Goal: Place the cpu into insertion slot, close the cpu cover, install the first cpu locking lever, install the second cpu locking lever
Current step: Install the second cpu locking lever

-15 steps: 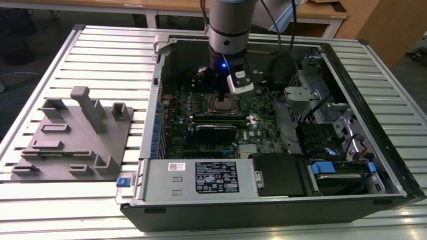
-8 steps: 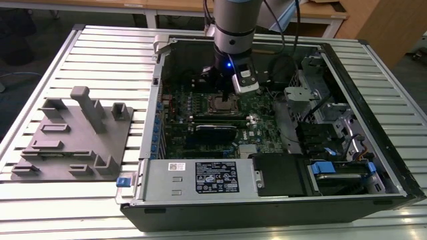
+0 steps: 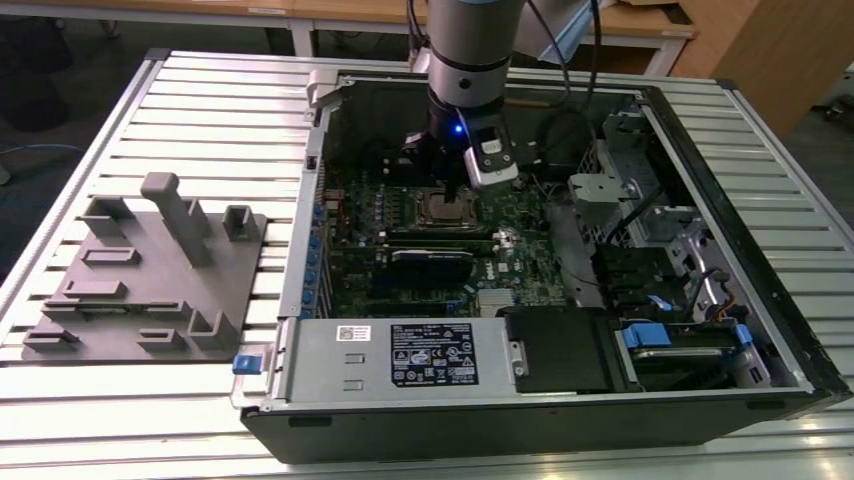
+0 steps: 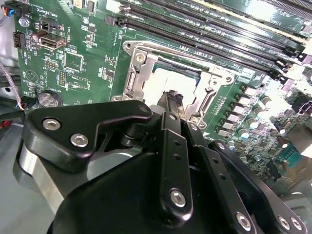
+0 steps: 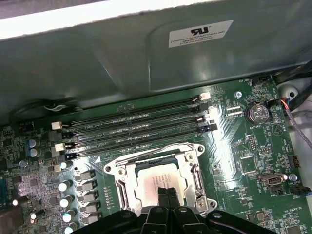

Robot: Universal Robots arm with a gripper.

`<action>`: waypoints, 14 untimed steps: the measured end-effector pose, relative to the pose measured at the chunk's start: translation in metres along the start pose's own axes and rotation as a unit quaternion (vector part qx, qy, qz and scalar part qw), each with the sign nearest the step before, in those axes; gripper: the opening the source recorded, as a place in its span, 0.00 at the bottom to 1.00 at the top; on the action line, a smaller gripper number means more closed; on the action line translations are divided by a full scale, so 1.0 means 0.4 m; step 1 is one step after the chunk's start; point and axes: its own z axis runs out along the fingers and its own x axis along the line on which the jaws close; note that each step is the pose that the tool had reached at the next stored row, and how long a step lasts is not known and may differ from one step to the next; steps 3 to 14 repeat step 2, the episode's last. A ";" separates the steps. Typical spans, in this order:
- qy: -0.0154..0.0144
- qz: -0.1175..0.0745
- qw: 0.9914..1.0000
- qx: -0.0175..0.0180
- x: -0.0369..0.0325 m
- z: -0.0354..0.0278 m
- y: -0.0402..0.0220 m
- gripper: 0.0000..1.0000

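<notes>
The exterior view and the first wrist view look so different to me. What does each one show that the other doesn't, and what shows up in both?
The exterior view alone takes in the whole open computer case, the slatted table beneath it, a grey fixture block on the exterior view's left, and the robot arm reaching down.

The first wrist view alone shows a round coin battery.

Both show the green motherboard, the cpu lying in its socket, the cpu cover around it, and the gripper just above the chip.

Labels on the power supply (image 3: 400,355) and case wall (image 5: 200,33) carry print too small to read.
</notes>
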 end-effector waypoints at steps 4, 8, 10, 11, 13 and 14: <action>0.000 0.000 1.000 0.000 0.000 0.000 0.000 0.10; 0.000 0.000 1.000 0.000 0.000 0.000 0.000 0.10; 0.000 0.000 1.000 0.000 0.000 0.000 0.000 0.10; 0.000 0.000 1.000 0.000 0.000 0.000 0.000 0.10; 0.000 0.000 1.000 0.000 0.000 0.000 0.000 0.10; 0.000 0.000 1.000 0.000 0.000 0.000 0.000 0.10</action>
